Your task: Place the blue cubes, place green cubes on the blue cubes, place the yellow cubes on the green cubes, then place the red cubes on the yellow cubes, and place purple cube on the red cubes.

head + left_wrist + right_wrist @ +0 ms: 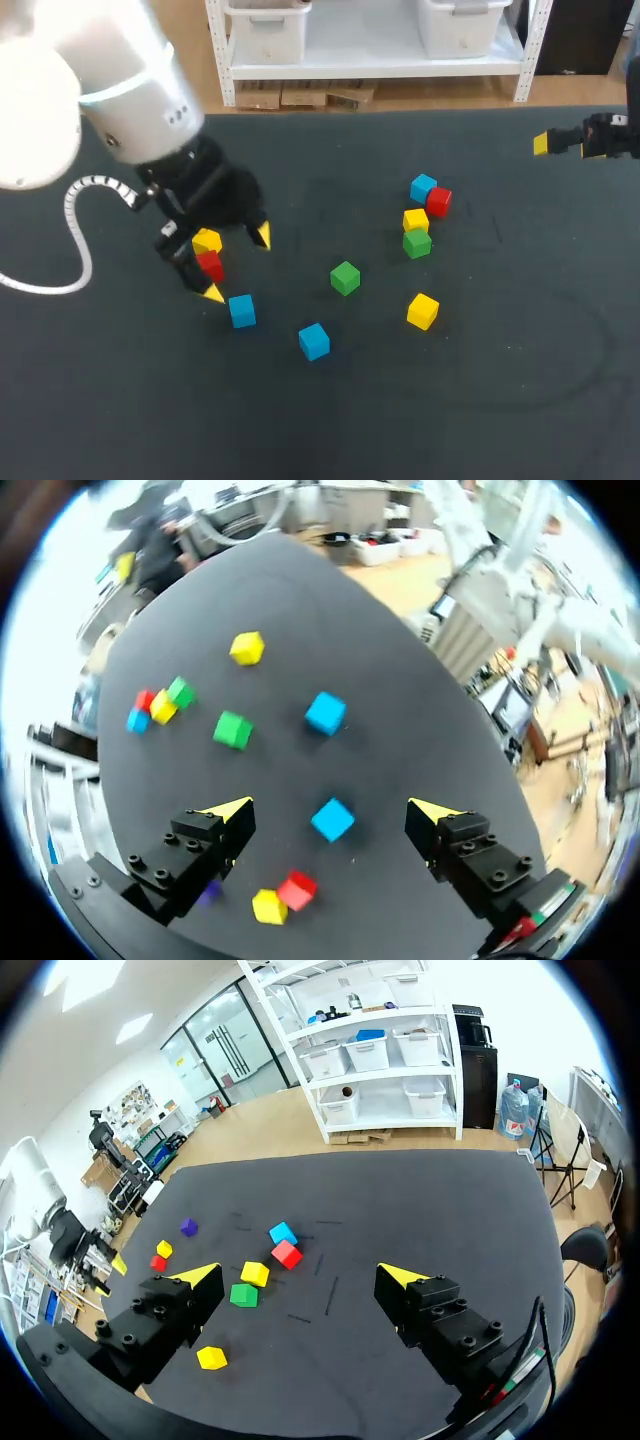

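Blue cubes, three of them, lie loose on the counter (500, 400), and none is set as a base yet. The left blue cube (241, 311) sits just on the near side of your left end effector (237, 264). The middle blue cube (314, 341) lies to its right. The far blue cube (423, 187) touches a red cube (438, 201) in the far-right cluster.

Your left end effector hangs released, fingers spread, over a yellow cube (207, 241) and a second red cube (210, 265) that touch each other. Your right end effector (297, 1278) is released too, empty, out at the far right edge.

If you come down on the left blue cube, a yellow tip may clip that red-and-yellow pair and shove it. The purple cube (188, 1227) lies close by the left arm, hidden from above, and could get knocked. In the cluster, closing on one cube will likely drag its neighbours.

The cubes look like hard, smooth, sharp-edged blocks, so an off-centre pinch could twist one free. The counter looks dark, matte and felt-like, so it should grip them.
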Controlling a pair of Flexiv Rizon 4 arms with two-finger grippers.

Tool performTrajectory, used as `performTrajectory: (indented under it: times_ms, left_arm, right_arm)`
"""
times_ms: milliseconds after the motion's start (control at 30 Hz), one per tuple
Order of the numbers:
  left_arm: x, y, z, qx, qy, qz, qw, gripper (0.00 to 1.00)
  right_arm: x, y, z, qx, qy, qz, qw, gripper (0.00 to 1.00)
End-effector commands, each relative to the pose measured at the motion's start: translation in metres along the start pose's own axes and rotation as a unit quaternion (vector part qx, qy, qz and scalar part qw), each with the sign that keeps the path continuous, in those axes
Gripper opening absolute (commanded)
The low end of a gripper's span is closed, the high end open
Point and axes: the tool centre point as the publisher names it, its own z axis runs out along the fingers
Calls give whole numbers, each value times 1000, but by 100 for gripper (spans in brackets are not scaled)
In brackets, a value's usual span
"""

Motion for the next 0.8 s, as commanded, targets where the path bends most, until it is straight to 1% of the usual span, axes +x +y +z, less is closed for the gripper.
performTrajectory:
  times_ms: [33,167,233,367,567,633,800]
  left_arm:
    - [-12,5,9,47,6,140,989,100]
    - [-24,8,18,56,4,179,982,100]
    - [-29,10,24,62,7,189,980,100]
    - [-38,11,39,68,-3,212,975,100]
    - [-42,15,64,74,-8,212,974,100]
    - [-44,16,70,72,-15,215,974,100]
    - [-48,23,84,68,-18,211,975,100]
  right_arm:
    - [0,1,0,1,0,0,1000,100]
    - [0,1,0,1,0,0,1000,100]
    - [0,1,0,1,0,0,1000,100]
    - [0,1,0,1,0,0,1000,100]
    - [0,1,0,1,0,0,1000,100]
    - [0,1,0,1,0,0,1000,100]
    - [0,1,0,1,0,0,1000,100]
